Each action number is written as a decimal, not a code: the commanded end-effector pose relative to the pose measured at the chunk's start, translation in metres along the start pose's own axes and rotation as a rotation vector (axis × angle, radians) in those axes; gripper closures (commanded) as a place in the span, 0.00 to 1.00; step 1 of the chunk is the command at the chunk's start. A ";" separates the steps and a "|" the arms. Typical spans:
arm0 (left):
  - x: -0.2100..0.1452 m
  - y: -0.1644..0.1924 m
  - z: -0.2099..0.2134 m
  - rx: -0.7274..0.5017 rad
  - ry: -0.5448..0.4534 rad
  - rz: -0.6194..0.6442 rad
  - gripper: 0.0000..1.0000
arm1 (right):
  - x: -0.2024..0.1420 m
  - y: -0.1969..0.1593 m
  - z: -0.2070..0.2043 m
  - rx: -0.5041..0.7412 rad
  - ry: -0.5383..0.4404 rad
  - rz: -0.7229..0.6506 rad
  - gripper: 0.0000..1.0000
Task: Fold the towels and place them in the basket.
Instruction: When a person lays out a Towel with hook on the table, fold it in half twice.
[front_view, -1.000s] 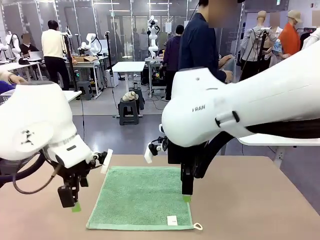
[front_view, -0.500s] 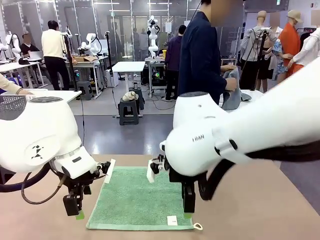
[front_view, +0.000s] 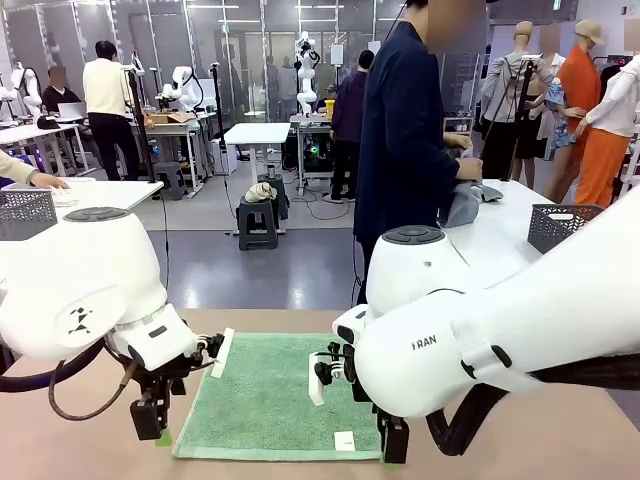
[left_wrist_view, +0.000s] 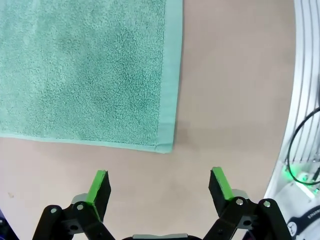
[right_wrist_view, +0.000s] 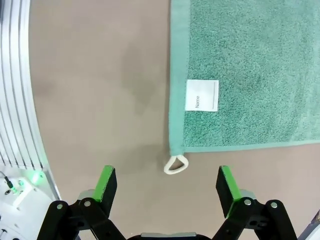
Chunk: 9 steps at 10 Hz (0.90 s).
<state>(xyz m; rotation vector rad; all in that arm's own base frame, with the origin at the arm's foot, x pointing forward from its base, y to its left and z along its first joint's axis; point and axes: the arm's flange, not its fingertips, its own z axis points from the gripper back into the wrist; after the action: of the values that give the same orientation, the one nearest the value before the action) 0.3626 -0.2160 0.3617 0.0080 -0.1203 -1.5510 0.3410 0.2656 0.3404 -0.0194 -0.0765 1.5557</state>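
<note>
At the left of the front view we see the left gripper (front_view: 155, 432) hanging low over the table (front_view: 90, 455), just beside the near left corner of the green towel (front_view: 275, 400). From there its fingers overlap and we cannot judge the gap. The left wrist view settles it: the left gripper (left_wrist_view: 160, 182) stands spread wide with nothing between the green pads (left_wrist_view: 99, 181), and the corner of the green towel (left_wrist_view: 85, 70) lies just ahead of the gap on the bare table (left_wrist_view: 225, 100).

The towel lies flat and unfolded in the middle of the table, between the two arms. In the front view we make out its white label (front_view: 344, 440) as a small patch by the near edge.

The right gripper (front_view: 393, 440) comes down at the towel's near right corner, a dark block whose opening we cannot read from the front. The right wrist view shows the right gripper (right_wrist_view: 166, 180) spread and empty. The cream corner loop (right_wrist_view: 176, 164) lies on the table (right_wrist_view: 100, 75) just ahead of the gap. The label (right_wrist_view: 202, 95) sits close inside the hem of the green towel (right_wrist_view: 250, 65).

Far right in the front view, the dark grey basket (front_view: 565, 225) stands on a white table, well apart from the towel.
</note>
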 end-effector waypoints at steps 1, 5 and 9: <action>0.000 -0.003 -0.021 0.031 0.012 -0.019 0.00 | 0.003 -0.010 -0.006 0.012 -0.038 -0.016 0.00; 0.005 -0.010 -0.047 0.028 0.001 -0.058 0.00 | 0.004 -0.019 -0.018 0.030 -0.045 -0.027 0.00; 0.007 -0.011 -0.052 0.023 0.010 -0.075 0.00 | 0.007 -0.021 -0.039 0.064 -0.038 -0.020 0.00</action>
<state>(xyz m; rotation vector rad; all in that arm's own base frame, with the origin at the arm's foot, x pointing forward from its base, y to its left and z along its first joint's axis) 0.3571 -0.2296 0.3157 0.0111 -0.1163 -1.5950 0.3584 0.2724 0.3095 0.0392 -0.0384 1.5181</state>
